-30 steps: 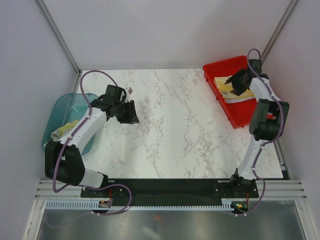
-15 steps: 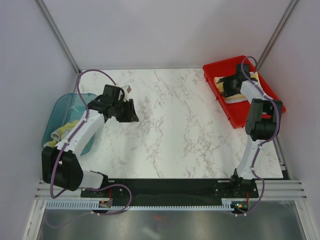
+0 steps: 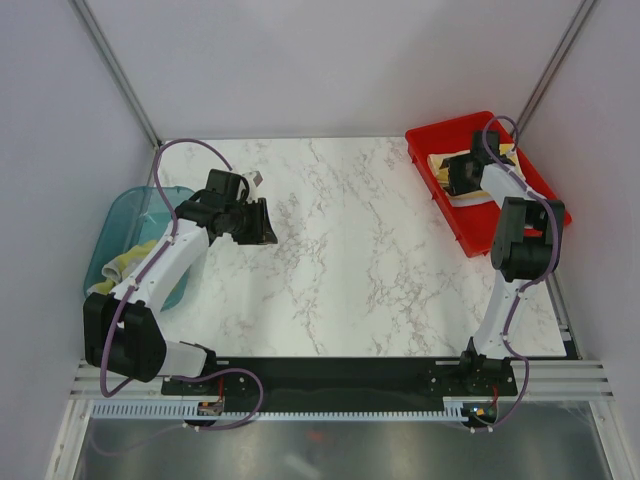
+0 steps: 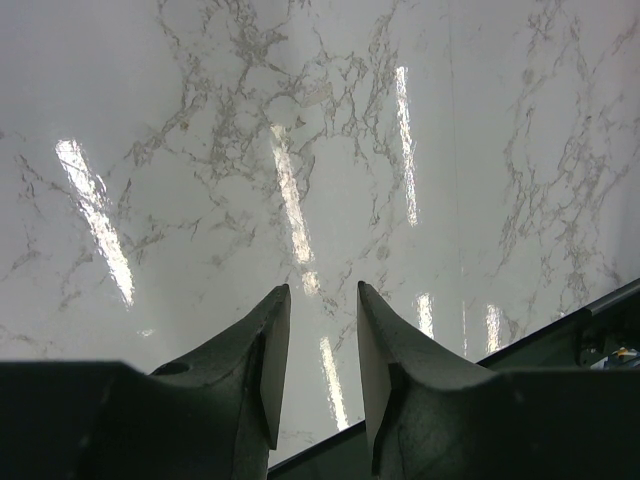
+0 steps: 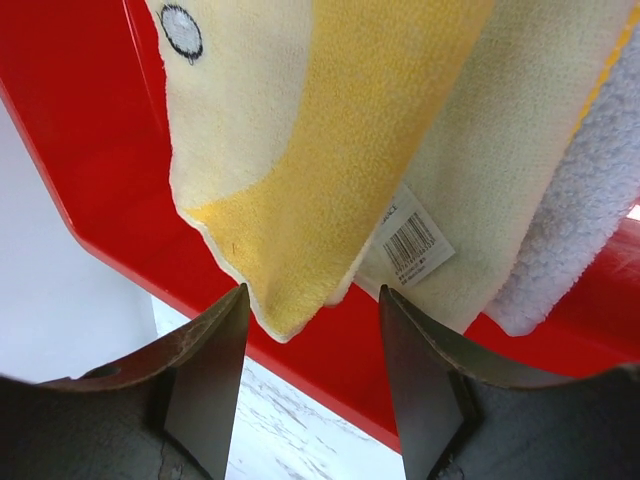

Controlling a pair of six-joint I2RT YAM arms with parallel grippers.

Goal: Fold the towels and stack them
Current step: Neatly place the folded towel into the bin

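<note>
Two claws in view, neither gripping anything. The left claw point(image 3: 262, 226) hangs over the bare marble worktop point(image 3: 345, 250), at about 9 o'clock from its centre. The left wrist view shows its jaws partly apart with a narrow gap and nothing between them. The right claw point(image 3: 458, 178) is over the red tray point(image 3: 462, 228) at the worktop's 1 o'clock corner. Its jaws stand wider apart, and the corner of a yellow towel point(image 5: 330, 150) lies just beyond the gap, not pinched; contact cannot be told. The stacked towels point(image 3: 437, 163) lie in the tray: the yellow-and-cream one on top, a cream layer with a barcode label point(image 5: 418, 238) beneath, and a white fluffy towel point(image 5: 590, 200) at 3 o'clock in the wrist view. One yellowish towel point(image 3: 125, 263) sits in the teal tub point(image 3: 118, 215), off the worktop's 9 o'clock edge.
</note>
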